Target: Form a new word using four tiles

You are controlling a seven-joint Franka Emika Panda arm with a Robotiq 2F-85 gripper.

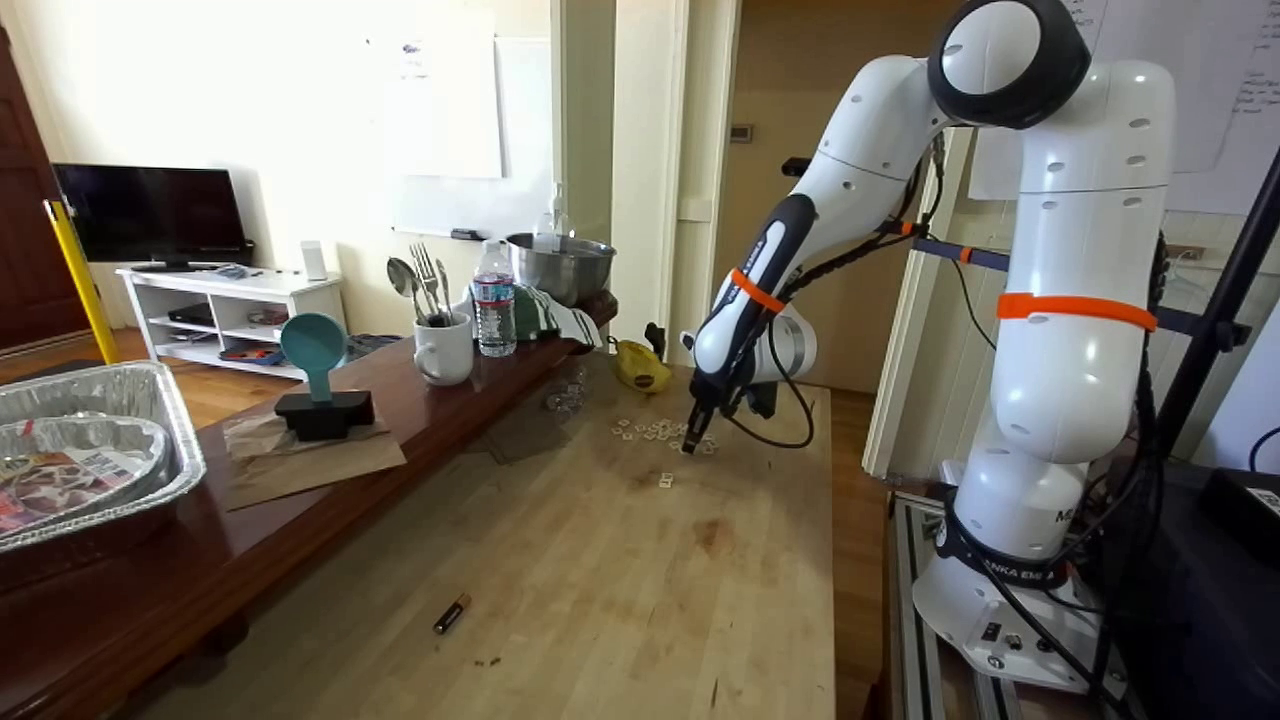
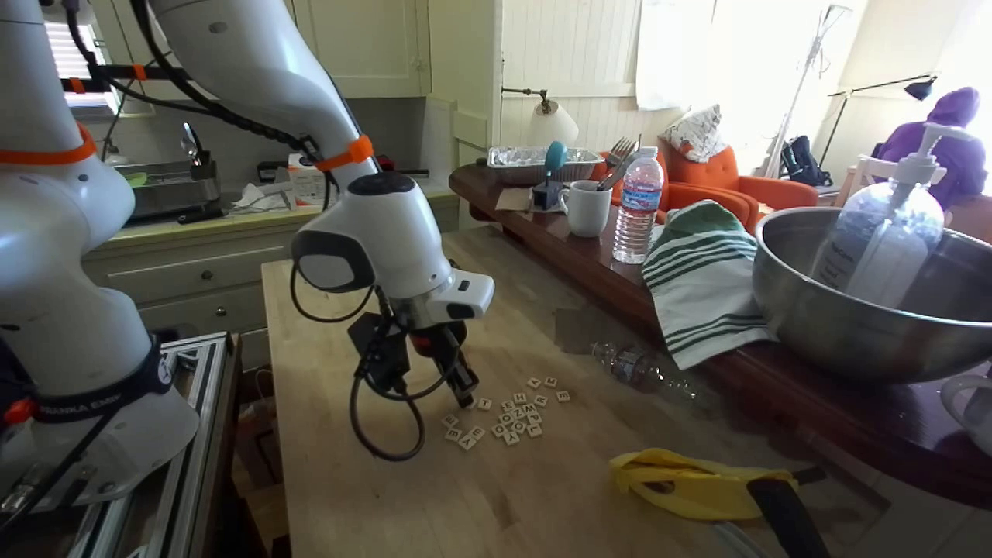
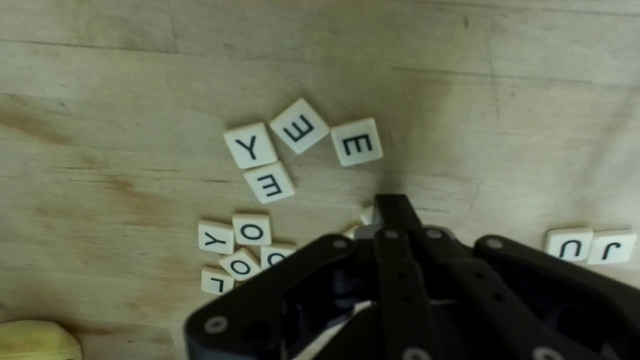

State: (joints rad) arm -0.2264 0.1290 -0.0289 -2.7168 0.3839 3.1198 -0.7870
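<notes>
My hand [image 3: 393, 201] hangs low at the edge of the heap of tiles [image 2: 518, 414] on the table [image 1: 600, 590], pressed tight together with nothing that I can see in it; I take it that its closed tips are meant to push tiles along flat, since things so thin are hard to pinch. A part-hidden tile [image 3: 367, 215] lies just beside them; whether they touch it I cannot tell. The heap is loose, its letters turned every way, a stock to draw from. The U [image 3: 569, 244] and J [image 3: 612, 246] lie well apart from it, edge to edge and facing one way, which I read as the word's start, JU, with two letters yet to add. Were I to slide one across carelessly, I could knock that pair out of line, so I should bring it in slowly at the U's free side.
</notes>
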